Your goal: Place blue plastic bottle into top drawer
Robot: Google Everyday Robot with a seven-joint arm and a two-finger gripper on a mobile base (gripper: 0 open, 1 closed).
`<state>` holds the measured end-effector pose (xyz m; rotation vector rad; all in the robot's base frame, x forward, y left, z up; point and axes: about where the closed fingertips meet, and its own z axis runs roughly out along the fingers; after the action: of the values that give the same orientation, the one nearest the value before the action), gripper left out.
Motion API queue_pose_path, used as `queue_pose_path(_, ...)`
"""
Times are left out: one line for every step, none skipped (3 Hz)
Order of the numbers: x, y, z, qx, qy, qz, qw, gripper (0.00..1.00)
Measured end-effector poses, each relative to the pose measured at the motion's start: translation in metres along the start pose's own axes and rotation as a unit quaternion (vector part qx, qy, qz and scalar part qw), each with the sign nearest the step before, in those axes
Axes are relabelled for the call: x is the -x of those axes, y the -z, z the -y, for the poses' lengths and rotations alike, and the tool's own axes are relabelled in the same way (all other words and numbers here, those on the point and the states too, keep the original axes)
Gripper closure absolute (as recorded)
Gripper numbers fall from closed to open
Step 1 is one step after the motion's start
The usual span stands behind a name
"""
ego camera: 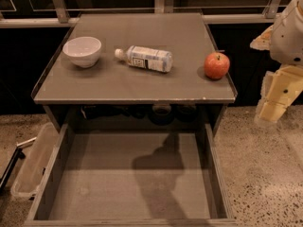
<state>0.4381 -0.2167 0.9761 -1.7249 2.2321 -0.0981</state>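
The blue plastic bottle point(144, 59) lies on its side in the middle of the grey tabletop point(132, 86), white cap pointing left. The top drawer point(94, 183) is pulled out below the table's front edge and nothing lies in it; an arm shadow falls across its bottom. My gripper point(273, 103) hangs off the table's right side, beyond the edge and well to the right of the bottle, over the speckled floor. It holds nothing that I can see.
A white bowl point(82, 51) stands at the left of the tabletop and a red apple point(217, 65) at the right. A clear plastic bin point(33, 162) sits on the floor left of the drawer. A railing point(59, 4) runs behind the table.
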Motion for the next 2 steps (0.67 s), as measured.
queue_pose_path(0.0,0.0,0.0,0.0,0.0,0.0,1.0,0.0)
queue_pose_path(0.018,-0.005,0.027,-0.021,0.013,0.002,0.9997,0.0)
